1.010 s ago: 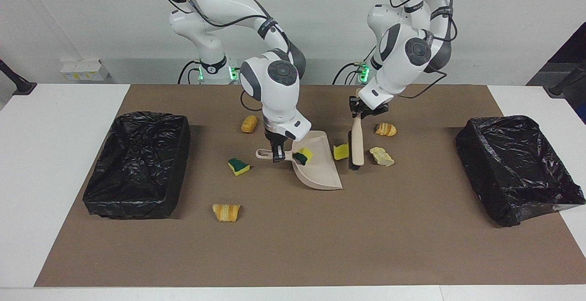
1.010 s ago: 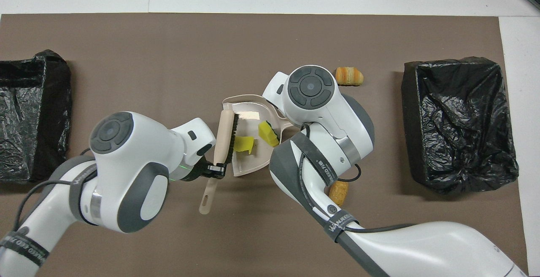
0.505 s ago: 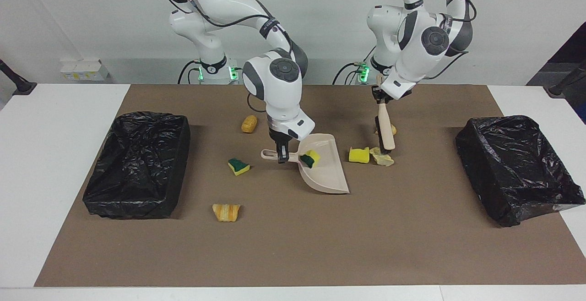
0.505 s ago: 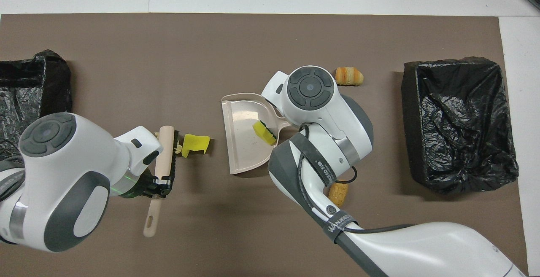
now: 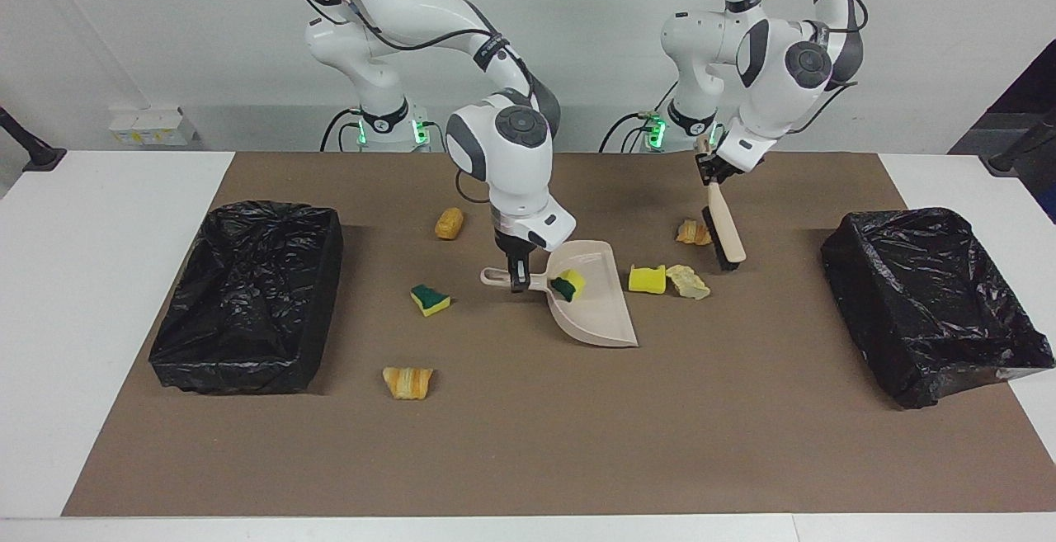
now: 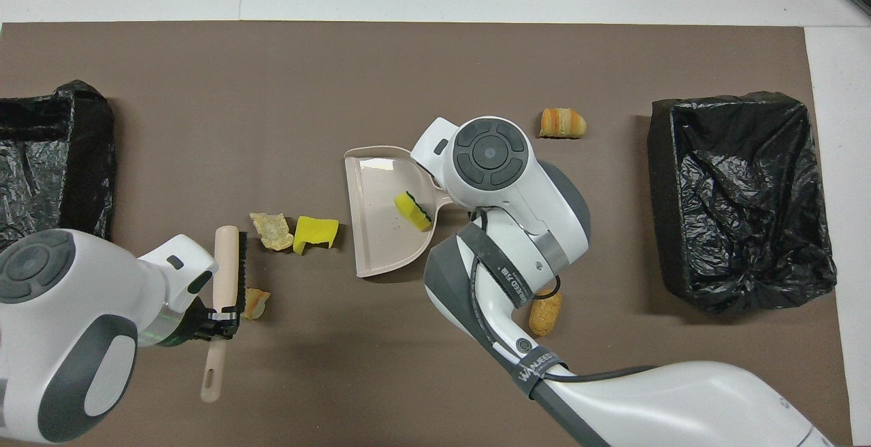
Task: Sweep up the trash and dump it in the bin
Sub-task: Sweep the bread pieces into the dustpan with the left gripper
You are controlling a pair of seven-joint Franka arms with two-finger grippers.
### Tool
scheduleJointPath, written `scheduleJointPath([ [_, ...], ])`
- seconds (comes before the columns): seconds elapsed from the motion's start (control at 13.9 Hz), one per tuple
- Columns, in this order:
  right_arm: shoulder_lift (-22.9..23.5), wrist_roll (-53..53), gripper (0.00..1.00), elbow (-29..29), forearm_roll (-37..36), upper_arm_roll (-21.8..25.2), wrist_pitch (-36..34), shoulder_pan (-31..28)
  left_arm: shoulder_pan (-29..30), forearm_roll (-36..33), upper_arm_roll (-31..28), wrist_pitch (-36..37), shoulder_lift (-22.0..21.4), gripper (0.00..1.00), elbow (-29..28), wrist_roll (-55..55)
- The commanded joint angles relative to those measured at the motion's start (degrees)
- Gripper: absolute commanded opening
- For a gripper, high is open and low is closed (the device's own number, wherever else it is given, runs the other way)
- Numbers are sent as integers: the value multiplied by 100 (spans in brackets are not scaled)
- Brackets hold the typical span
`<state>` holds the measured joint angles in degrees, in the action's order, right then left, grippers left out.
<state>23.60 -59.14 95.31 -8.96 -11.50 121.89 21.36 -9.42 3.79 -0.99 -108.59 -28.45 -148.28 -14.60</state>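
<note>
Brown table [image 5: 528, 443] with black bins [image 5: 246, 294] at both ends. Right hand [image 5: 518, 278] grasps the dustpan [image 5: 596, 307], one sponge scrap [image 5: 568, 285] inside. Left hand [image 5: 711, 169], gripping the brush [image 5: 726, 233], has pulled back from the pan, leaving a yellow scrap [image 5: 647, 279] unswept beside it; that sweep needs repeating.

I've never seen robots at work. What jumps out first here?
Mid-table, the right pincer grips a beige dustpan by its handle, one yellow-green sponge piece already in it. The left pincer holds a brush raised over scraps. A black-lined bin sits at each end of the table.
</note>
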Motion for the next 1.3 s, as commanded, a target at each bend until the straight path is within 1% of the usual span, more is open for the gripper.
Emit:
scheduleJointPath([
  [0.0,21,148,0,145,122,-45,204,0,81,-98,108,65,-819,0,-657,-331],
  [0.14,31,227,0,215,122,-45,283,27,-7,-89,117,40,-776,0,-736,-805],
  [0.29,31,227,0,233,122,-45,292,27,-112,-89,125,-319,-628,0,-903,-1131],
  [0.43,48,219,0,259,122,-45,414,9,-375,-28,125,-810,-233,0,-895,-1789],
  [0.51,66,219,0,260,122,-45,432,-8,-612,-28,125,-1100,13,0,-895,-2001],
  [0.65,66,219,0,268,122,-45,450,-26,-702,77,125,-1575,470,0,-825,-2117],
  [0.72,66,210,0,268,114,-45,450,-44,-780,234,125,-1795,664,0,-773,-2117],
  [0.87,66,210,0,268,113,-36,450,-44,-974,429,125,-2182,1129,0,-527,-2047],
  [0.94,66,219,0,268,113,-45,450,-44,-992,438,125,-2254,1375,0,-326,-2029],
  [1.08,66,219,0,268,113,-36,450,-44,-1018,438,125,-2237,1850,0,210,-1654],
  [1.23,66,219,0,268,113,-45,441,-44,-1009,534,125,-2246,2289,0,623,-1275],
])
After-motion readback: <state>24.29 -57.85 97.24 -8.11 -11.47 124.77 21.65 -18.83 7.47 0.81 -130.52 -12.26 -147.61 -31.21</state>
